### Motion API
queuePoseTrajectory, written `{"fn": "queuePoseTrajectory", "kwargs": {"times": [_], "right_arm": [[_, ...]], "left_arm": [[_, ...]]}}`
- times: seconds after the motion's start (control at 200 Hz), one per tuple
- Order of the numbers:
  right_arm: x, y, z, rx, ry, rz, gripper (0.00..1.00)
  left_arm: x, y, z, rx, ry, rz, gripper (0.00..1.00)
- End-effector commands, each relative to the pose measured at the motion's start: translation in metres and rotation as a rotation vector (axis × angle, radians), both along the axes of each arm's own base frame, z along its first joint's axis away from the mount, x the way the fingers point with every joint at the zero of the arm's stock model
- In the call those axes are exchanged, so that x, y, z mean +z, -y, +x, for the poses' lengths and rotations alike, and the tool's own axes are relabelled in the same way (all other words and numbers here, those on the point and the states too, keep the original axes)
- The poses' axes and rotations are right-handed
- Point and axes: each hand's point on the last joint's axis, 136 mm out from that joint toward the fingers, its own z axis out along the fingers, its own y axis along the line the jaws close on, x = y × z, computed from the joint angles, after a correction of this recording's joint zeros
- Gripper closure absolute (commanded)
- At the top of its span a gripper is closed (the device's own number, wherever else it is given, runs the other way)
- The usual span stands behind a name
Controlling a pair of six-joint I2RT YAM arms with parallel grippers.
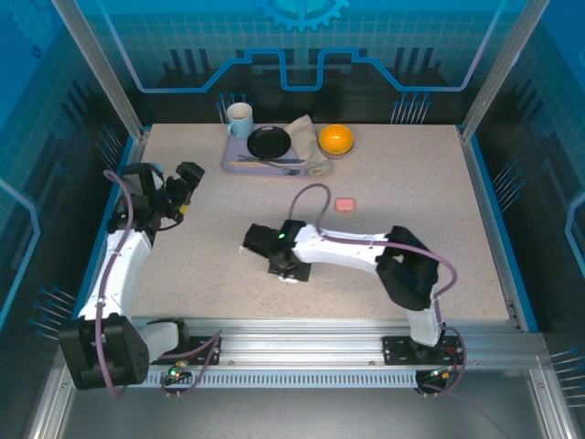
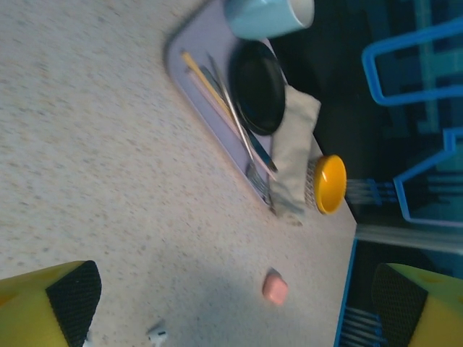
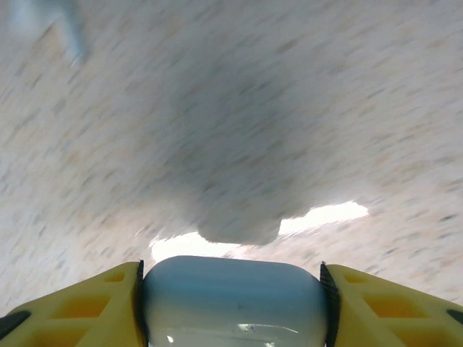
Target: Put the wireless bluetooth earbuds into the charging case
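My right gripper is low over the middle of the table, shut on a white rounded charging case that fills the gap between both yellow fingers. The case hangs just above the tabletop and casts a shadow under it. A small blurred white stemmed piece, apparently an earbud, lies on the table ahead of it. One white earbud lies on the table to the right of my left gripper. That left gripper hangs open at the left with nothing between its fingers. A closed salmon-pink case sits right of centre.
At the back stands a lilac tray holding a black plate, a pale blue mug, cutlery and a napkin. An orange bowl sits beside it. Blue rails border the table.
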Motion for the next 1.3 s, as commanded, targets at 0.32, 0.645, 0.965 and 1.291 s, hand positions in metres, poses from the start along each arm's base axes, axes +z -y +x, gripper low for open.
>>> {"fn": "queuePoseTrajectory", "kwargs": {"times": [0.32,0.645,0.965,1.291], "right_arm": [[-0.013,0.129,0.016,-0.509,0.031,0.099,0.52],[0.020,0.132,0.043,-0.248,0.109,0.051,0.37],[0.032,0.152,0.040,0.135,0.104,0.043,0.23],[0.003,0.140,0.026,0.192,-0.007,0.165,0.25]], "left_arm": [[-0.025,0.116,-0.029,-0.243,-0.001,0.000,0.01],[-0.041,0.185,-0.037,-0.446,-0.001,0.032,0.01],[-0.065,0.208,-0.049,-0.497,-0.023,-0.043,0.01],[-0.088,0.212,-0.043,-0.423,-0.095,-0.041,0.01]]}}
